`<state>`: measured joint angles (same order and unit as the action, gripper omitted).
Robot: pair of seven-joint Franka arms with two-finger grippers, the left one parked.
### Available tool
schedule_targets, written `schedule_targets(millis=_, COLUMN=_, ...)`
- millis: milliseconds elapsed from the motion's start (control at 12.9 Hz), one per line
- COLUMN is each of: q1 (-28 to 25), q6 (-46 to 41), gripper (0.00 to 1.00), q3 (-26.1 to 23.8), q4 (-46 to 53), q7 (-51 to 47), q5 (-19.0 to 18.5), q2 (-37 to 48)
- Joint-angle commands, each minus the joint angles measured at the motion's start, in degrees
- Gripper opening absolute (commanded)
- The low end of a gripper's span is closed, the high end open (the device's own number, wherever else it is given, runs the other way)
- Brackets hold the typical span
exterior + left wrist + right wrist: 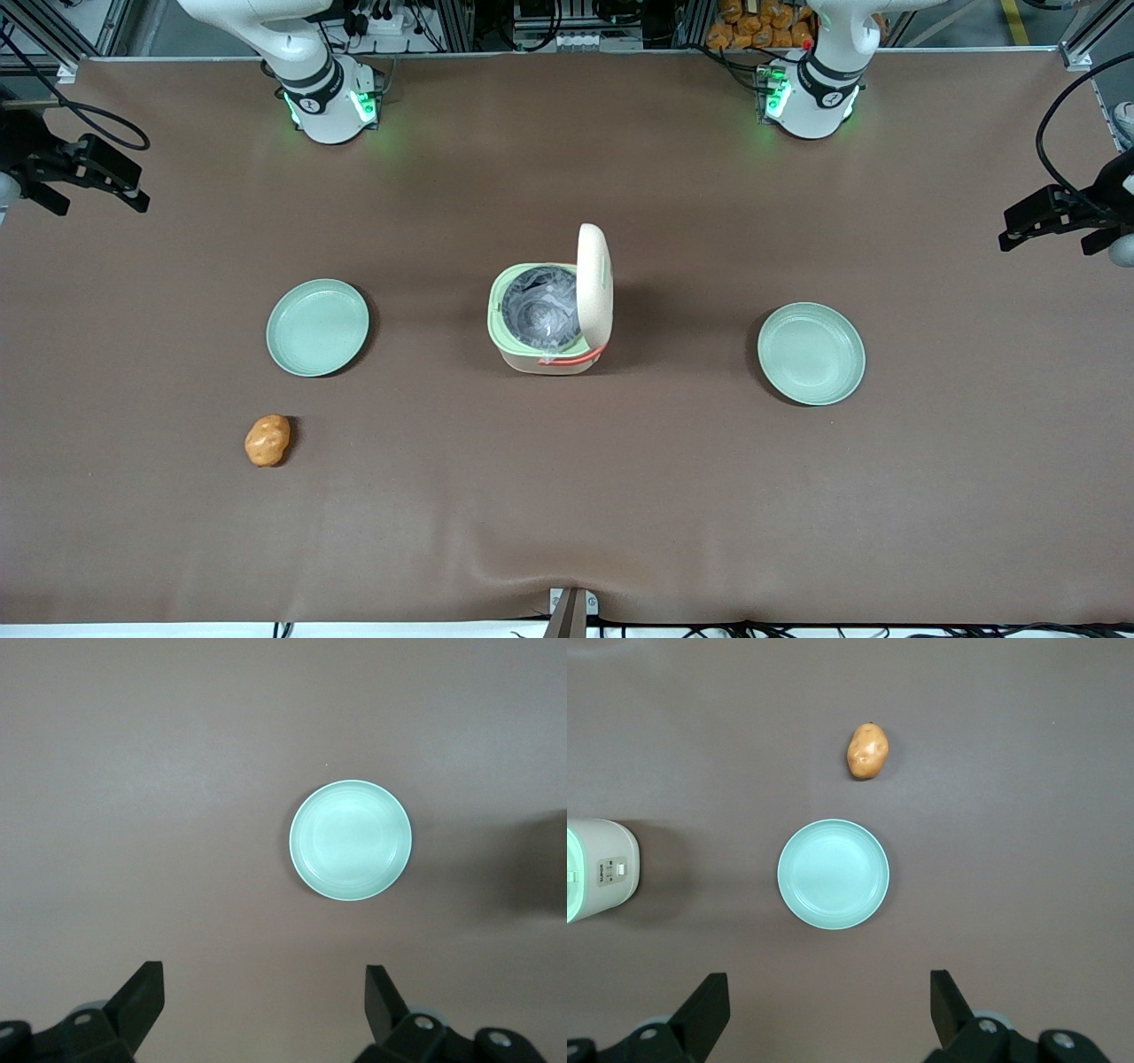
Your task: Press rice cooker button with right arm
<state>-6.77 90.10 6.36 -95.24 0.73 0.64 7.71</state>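
- The potato [267,440] lies nearer the front camera than the rice cooker [540,350], well off toward the working arm's end of the table.
- Two pale green plates flank the cooker. One plate [317,327] is toward the working arm's end, and the other plate [811,353] is toward the parked arm's end. Both are well apart from the cooker.
- The cooker stands mid-table with its cream lid [595,283] upright and open, so the lined inner pot [540,310] is in view.
- The button [491,307] appears to be on the small control panel on the cooker's outer wall, on the side facing the working arm. I cannot make out its detail.
- The gripper [828,988] hangs high over the plate at the working arm's end, well apart from the cooker. Its fingers [709,1001] are spread wide and hold nothing.
- With the lid up, the press looks done, or else the arm is at its start pose. These views alone cannot settle which.
- If a press is due, the right arm [323,97] must travel toward the cooker, descend, and bring a fingertip squarely onto that button.
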Motion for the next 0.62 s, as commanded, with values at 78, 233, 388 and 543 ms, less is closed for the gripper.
schedule_targets(millis=78, q1=1.40, q6=-0.45, gripper=1.00, q3=-1.00, q4=1.46, q7=3.22, q5=-1.00, q2=-0.77)
schedule_targets(millis=233, q1=1.49, q6=-0.54, gripper=1.00, q3=-1.00, q4=1.46, q7=3.22, q5=-1.00, q2=-0.77)
schedule_targets(millis=388, q1=1.41, q6=-0.54, gripper=1.00, q3=-1.09, q4=1.46, q7=3.22, q5=-1.00, q2=-0.77)
schedule_targets(millis=543, q1=1.49, q6=-0.54, gripper=1.00, q3=-1.09, q4=1.46, q7=3.22, q5=-1.00, q2=-0.77)
